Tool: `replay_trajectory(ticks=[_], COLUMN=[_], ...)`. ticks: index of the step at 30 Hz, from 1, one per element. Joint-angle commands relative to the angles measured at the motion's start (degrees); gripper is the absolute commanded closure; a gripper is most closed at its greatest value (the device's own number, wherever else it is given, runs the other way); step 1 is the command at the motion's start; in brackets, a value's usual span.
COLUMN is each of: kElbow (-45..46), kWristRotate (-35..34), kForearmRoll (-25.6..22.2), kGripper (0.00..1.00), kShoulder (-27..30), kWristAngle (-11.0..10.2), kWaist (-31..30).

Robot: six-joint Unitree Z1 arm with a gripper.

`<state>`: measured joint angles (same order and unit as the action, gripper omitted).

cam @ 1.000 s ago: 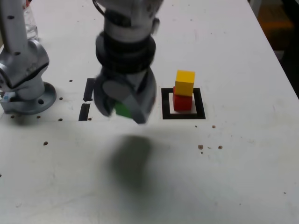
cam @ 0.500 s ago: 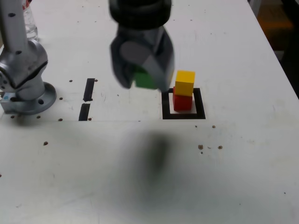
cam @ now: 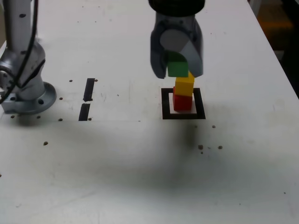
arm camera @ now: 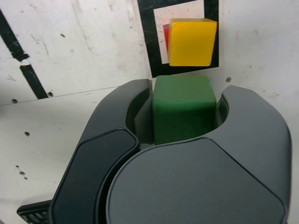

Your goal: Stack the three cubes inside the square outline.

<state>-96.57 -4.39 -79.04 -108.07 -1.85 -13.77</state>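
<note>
Green cube (cam: 177, 69) sits clamped in the end effector (cam: 177, 70), right above the yellow cube (cam: 184, 86), which rests on the red cube (cam: 182, 102) inside the square outline (cam: 165, 103).

The claw (arm camera: 184, 121) looks like smooth, matt grey plastic. The green cube (arm camera: 183, 112) is matt. The white table (cam: 140, 168) looks scuffed and speckled.

The yellow cube (cam: 184, 86) sits on the red cube (cam: 182, 102) inside the black square outline (cam: 182, 115) with its white centre, while the green cube (cam: 177, 68) hangs just above them, seemingly not touching the yellow one.
</note>
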Motion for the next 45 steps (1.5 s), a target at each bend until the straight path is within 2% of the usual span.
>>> replay_trajectory(ticks=[1, 15, 27, 32, 40, 45], kElbow=[-0.3, -0.2, 0.3, 1.3, 2.6, 2.2], kWristRotate=[0.3, 3.1, 3.9, 3.9, 4.0, 4.3], kForearmRoll=[0.2, 1.7, 2.5, 3.1, 3.1, 3.5], kGripper=[0.9, 0.89, 0.86, 0.78, 0.5, 0.39], kShoulder=[-0.7, -2.7, -3.5, -3.5, -3.5, -3.5], kWristAngle=[0.2, 0.1, 0.4, 0.8, 1.8, 1.7], kWaist=[0.4, 4.7, 5.5, 5.7, 6.1, 6.1])
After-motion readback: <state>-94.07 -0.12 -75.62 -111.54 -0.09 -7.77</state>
